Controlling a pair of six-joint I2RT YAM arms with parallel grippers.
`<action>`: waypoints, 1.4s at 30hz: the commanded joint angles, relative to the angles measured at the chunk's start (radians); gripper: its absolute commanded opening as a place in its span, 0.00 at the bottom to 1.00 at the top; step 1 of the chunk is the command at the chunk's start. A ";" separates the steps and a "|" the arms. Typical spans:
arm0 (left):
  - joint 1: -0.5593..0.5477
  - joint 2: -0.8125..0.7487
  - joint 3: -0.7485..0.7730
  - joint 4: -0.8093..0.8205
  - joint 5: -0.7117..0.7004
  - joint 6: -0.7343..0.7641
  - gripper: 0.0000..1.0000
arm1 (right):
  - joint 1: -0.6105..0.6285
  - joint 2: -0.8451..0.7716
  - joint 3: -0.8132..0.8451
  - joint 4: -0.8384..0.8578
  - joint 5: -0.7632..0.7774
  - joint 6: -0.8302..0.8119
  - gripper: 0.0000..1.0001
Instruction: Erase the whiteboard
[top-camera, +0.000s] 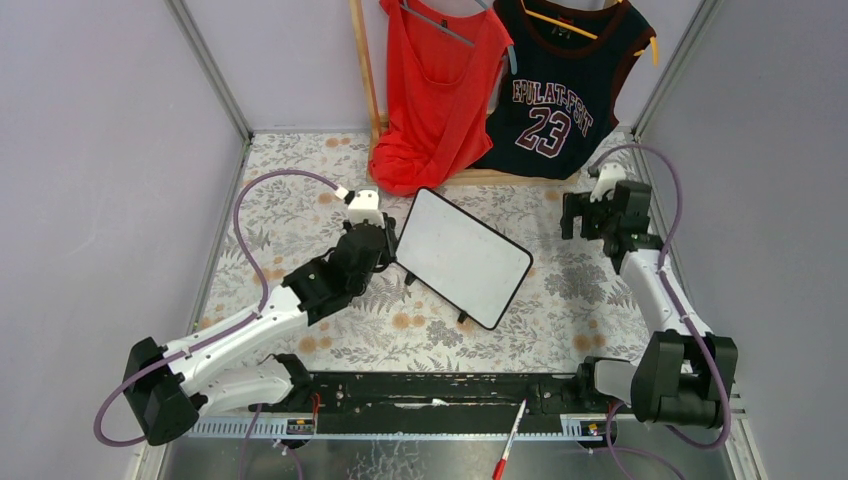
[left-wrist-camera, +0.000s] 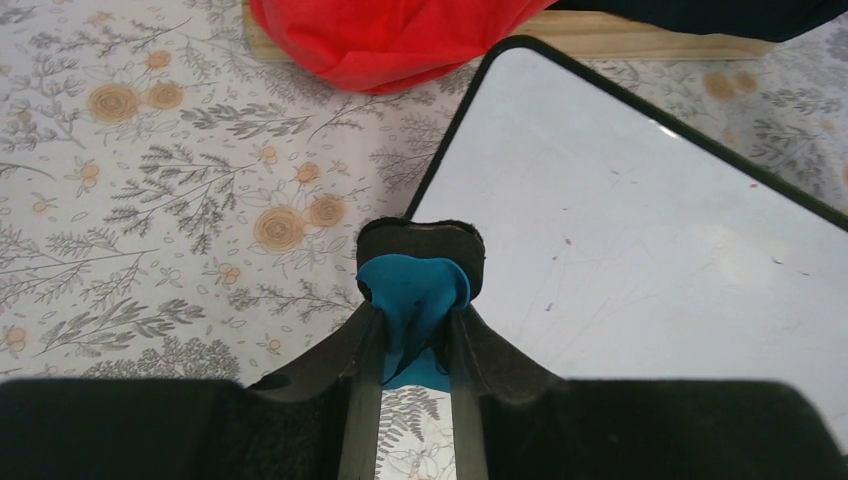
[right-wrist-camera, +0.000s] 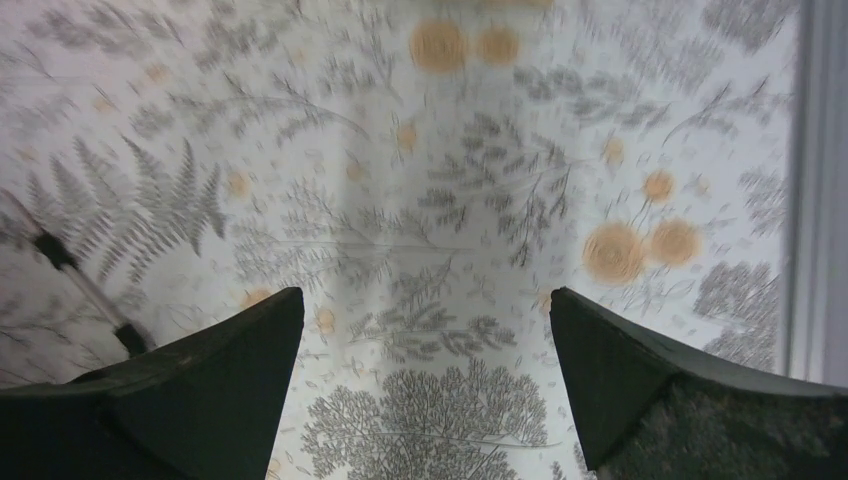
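- The flat white rectangular whiteboard (top-camera: 463, 256) with its thin black round-cornered frame lay askew in the middle of the floral-patterned surface (top-camera: 300, 200), with small black feet showing along its near edge.
- Its face looked wiped – the left wrist view showed only a few faint specks on the whiteboard (left-wrist-camera: 640, 230).
- The left claw (top-camera: 388, 247) reached in at the board's left edge, close to the near corner.
- In its own camera, the left claw (left-wrist-camera: 415, 325) was pinched tight on a small blue eraser with a black felt pad (left-wrist-camera: 418, 280).
- The pad sat at the black frame; whether it pressed on the board or hung just above it could not be told from these views.
- The right claw (top-camera: 600, 215) was well apart from the board, over the right side of the surface.
- Its camera was blurred, yet the right claw (right-wrist-camera: 425, 320) plainly stood wide apart with nothing between its fingers – only the leaf-and-flower print below.
- A red sleeveless top (top-camera: 435, 90) and a dark basketball jersey numbered 23 (top-camera: 560, 90) hung at the back on a wooden rack (top-camera: 365, 70), the red hem lying just beyond the board's far corner.
- A red-and-white marker pen (top-camera: 510, 440) lay at the near edge, between the arm bases.
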 joint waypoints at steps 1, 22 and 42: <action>0.048 -0.017 -0.021 0.004 0.031 -0.003 0.01 | -0.004 -0.019 -0.175 0.332 0.039 0.009 0.99; 0.183 -0.037 -0.005 -0.027 0.097 0.014 0.01 | -0.004 0.224 -0.502 1.050 0.009 0.142 0.96; 0.569 0.229 0.283 -0.415 0.485 0.052 0.03 | -0.002 0.274 -0.521 1.124 0.018 0.155 0.97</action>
